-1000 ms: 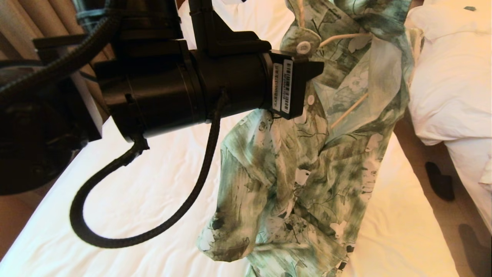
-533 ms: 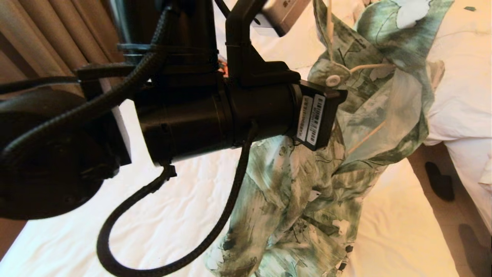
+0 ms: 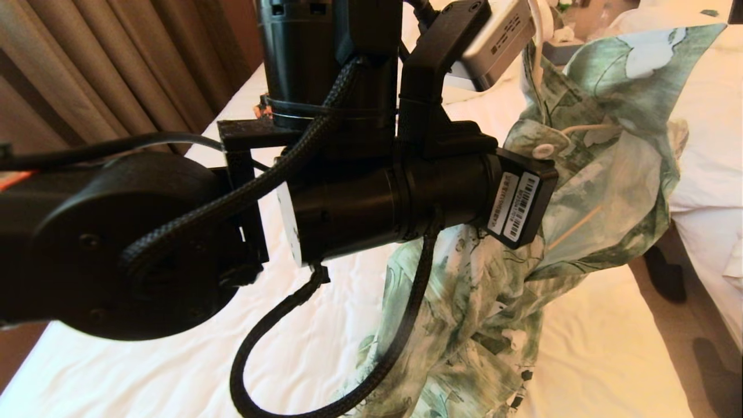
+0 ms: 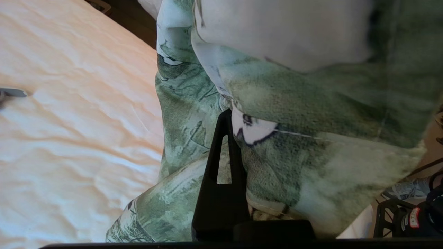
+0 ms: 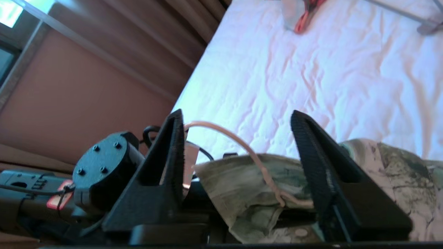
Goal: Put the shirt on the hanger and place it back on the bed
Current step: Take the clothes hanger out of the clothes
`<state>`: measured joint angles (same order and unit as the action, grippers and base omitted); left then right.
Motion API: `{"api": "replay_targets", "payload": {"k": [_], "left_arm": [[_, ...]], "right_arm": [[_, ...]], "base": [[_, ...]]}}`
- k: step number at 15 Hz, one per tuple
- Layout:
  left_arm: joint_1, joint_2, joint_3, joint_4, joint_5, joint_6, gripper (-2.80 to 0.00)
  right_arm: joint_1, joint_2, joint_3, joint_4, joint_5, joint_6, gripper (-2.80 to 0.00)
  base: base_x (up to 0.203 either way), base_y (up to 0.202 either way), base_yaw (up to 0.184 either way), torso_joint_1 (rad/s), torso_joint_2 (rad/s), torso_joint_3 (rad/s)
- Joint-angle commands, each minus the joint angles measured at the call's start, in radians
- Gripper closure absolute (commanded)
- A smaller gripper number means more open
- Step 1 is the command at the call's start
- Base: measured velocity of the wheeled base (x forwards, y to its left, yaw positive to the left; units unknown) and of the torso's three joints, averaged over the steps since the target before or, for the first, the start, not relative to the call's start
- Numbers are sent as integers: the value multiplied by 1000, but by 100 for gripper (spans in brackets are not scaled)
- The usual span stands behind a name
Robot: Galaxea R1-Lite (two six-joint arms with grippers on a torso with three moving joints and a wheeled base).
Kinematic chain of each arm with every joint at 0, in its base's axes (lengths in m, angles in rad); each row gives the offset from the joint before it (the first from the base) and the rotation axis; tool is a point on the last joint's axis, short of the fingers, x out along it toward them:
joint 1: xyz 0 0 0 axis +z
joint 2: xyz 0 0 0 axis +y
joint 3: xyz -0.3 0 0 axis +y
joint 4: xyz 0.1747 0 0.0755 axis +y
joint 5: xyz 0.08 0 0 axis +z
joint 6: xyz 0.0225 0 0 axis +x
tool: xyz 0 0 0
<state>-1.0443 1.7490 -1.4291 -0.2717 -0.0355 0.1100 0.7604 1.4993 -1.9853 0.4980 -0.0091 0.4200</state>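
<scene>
Above the right half of the bed (image 3: 145, 371) hangs the shirt (image 3: 603, 191), lifted clear of the sheet near the collar while its lower folds trail down to the mattress close to the bed's right edge. Thin, soft cloth, green and white with dark leaves and pale flowers, bunches around the hanger (image 3: 572, 226), whose slim cream rods show through the fabric and whose curved hook (image 5: 228, 136) rises out of the collar.

Seen from its wrist, the left gripper (image 4: 238, 166) is buried in the cloth: one black finger (image 4: 218, 180) shows pressed against the folds, the other is covered, and the gripper is clamped on the cloth. In the right wrist view, the right gripper (image 5: 238, 166) stands with its ribbed fingers (image 5: 173, 162) spread wide, collar and hook lying between them, no pad touching the wire.

From the head, the left arm (image 3: 360, 197), bulky black joints and a braided cable (image 3: 278, 313), blocks much of the bed and the shirt's left side.

Plain white, slightly wrinkled sheeting covers the bed. Brown pleated curtains (image 3: 104, 75) hang along its left edge. A second bed with rumpled white bedding (image 3: 708, 174) stands across a narrow strip of floor to the right.
</scene>
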Motion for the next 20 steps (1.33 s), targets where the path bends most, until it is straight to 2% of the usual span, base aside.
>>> {"api": "replay_targets", "payload": {"k": [1,7,8,10,13,15,17,20], "left_arm": [[0,14,-3,-1,-1,0,0],[4,47,-1,-9,-1,-3,0],[4,49,0,-9,-1,-4,0],[6,60,8,-11,5,-9,0],[16,60,24,-12,17,-12,0],[16,58,15,-12,17,-12,0],[16,53,15,-12,17,-13,0],[18,43,16,-12,17,-15,0]], "right_arm": [[-3,-10,0,16,1,3,-280],[-20,-47,0,97,15,11,-280],[-30,-50,1,139,39,11,-280],[-107,-52,2,199,106,6,-280],[-217,-75,2,252,130,-63,-280],[-222,-89,9,281,150,-143,-280],[-219,-96,16,290,205,-226,-280],[-227,-85,19,292,201,-293,-280]], "base": [[0,0,0,0,0,0],[0,0,0,0,0,0],[0,0,0,0,0,0],[0,0,0,0,0,0],[0,0,0,0,0,0],[0,0,0,0,0,0],[0,0,0,0,0,0],[0,0,0,0,0,0]]}}
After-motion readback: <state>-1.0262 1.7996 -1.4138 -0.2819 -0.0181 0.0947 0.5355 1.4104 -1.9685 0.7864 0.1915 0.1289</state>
